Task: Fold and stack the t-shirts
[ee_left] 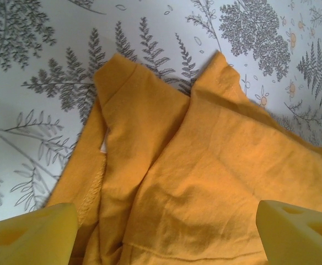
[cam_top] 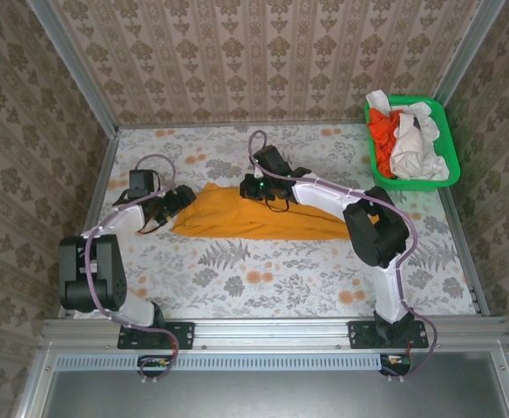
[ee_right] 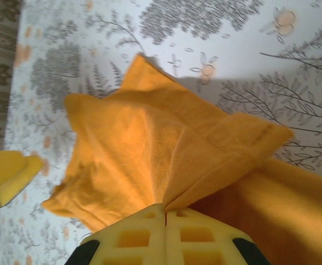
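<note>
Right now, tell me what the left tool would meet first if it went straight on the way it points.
The mustard-orange t-shirt. The left tool is open, the cloth lying straight ahead between its fingers; it would likely press into that, then the table beneath. Depth is unclear.

mustard-orange cloth t-shirt [cam_top: 254, 219] lies mid floral-print table [cam_top: 263, 279], left gripper [cam_top: 180, 202] at its left end, right gripper [cam_top: 253, 187] on its rear edge; green plastic basket [cam_top: 451, 144] holding more t-shirts [cam_top: 416, 144] sits far-right.
</note>
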{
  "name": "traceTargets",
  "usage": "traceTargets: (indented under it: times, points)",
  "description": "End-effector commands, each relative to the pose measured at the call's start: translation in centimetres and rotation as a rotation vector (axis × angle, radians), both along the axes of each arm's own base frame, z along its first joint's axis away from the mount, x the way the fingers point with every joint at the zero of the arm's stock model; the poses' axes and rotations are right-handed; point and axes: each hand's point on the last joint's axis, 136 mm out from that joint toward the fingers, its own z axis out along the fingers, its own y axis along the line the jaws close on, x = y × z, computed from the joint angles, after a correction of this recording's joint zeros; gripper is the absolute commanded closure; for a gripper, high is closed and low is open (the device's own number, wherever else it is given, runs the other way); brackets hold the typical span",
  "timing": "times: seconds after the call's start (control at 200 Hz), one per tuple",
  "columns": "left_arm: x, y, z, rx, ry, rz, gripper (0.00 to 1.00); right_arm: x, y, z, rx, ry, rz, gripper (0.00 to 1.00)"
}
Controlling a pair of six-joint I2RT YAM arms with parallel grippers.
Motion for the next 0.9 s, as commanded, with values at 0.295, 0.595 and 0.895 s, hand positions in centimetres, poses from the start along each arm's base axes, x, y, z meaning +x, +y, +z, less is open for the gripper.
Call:
traceTargets:
  times: [0.295, 0.595, 0.895]
  points:
    - [4.0, -2.7, -1.6, 0.022, 0.027, -0.132, 0.45, -0.8, 0.0, -0.2, 0.002, -0.003, 0.016, 1.00]
    - [5.2, -3.7, -2.5, 0.004, 0.048, -0.151, 0.63, -0.9, -0.2, -0.9, -0.008, 0.011, 0.009, 1.00]
    - [4.8, -4.1, -3.0, -0.021, 0.057, -0.157, 0.78, -0.7, -0.1, -0.8, -0.007, 0.009, 0.005, 1.00]
